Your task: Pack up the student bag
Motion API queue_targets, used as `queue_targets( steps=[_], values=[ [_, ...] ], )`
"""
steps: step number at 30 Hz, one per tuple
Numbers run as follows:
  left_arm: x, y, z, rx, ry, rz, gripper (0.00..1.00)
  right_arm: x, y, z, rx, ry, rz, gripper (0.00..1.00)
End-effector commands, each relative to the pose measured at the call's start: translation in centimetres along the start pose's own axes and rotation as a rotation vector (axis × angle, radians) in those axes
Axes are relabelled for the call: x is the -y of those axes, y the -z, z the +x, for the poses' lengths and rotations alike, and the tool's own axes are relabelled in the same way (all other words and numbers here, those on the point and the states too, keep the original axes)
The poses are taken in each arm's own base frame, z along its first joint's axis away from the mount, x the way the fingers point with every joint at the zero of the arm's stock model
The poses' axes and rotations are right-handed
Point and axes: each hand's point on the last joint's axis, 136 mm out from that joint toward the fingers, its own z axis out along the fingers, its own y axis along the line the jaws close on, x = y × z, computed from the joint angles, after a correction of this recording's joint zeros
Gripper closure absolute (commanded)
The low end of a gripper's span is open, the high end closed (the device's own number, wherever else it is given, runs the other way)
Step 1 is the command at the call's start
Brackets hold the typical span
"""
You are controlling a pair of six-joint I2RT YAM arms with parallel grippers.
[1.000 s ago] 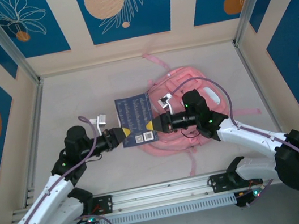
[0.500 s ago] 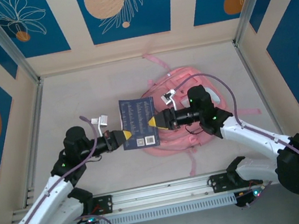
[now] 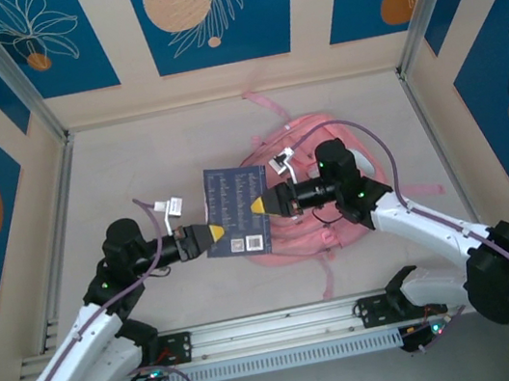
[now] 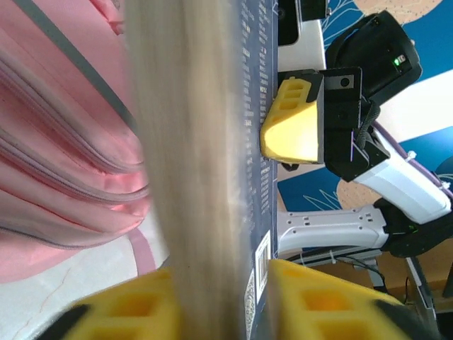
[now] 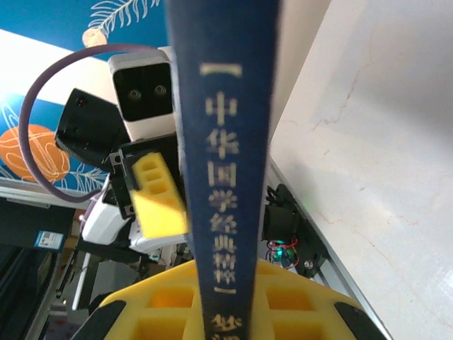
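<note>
Student bag, book outside, in right pincer

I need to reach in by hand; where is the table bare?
Bare: the table, far left, between the left rail and the blue book, up to the back wall. Crowded: around the book and student bag, straps trailing far, right and near.

Dark blue book amid patterned walls
Raised over the pale table's middle; blue leaf-print panels beyond its far edge
</note>
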Motion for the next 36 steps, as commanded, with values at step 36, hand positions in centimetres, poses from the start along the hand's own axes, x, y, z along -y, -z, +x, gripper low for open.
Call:
queue_targets(
  steps=[36],
  values=[
    [-0.2, -1.8, -6.3, 0.399, 0.186, 0.017, 0.14, -2.7, 1.2, -6.7, 0.769, -0.107, -0.091, 1.00]
  ],
)
